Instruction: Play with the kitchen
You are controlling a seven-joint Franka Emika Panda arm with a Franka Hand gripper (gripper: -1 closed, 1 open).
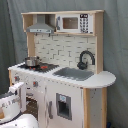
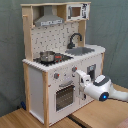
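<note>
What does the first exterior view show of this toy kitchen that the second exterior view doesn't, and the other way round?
Only the first exterior view shows the rounded end of the countertop and the cupboard door under the sink.

Only the second exterior view shows the wooden floor and the kitchen's plain side panel.

Both exterior views show the kitchen with its microwave, hood, black faucet, grey sink, a pot on the stove, and the robot's arm in front.

My gripper (image 2: 80, 76) sits close against the kitchen (image 2: 60, 55) front, beside the oven door (image 2: 65, 96). A pot (image 2: 47, 56) occupies the stove; the counter's rounded end (image 1: 100, 79) lies bare.
</note>
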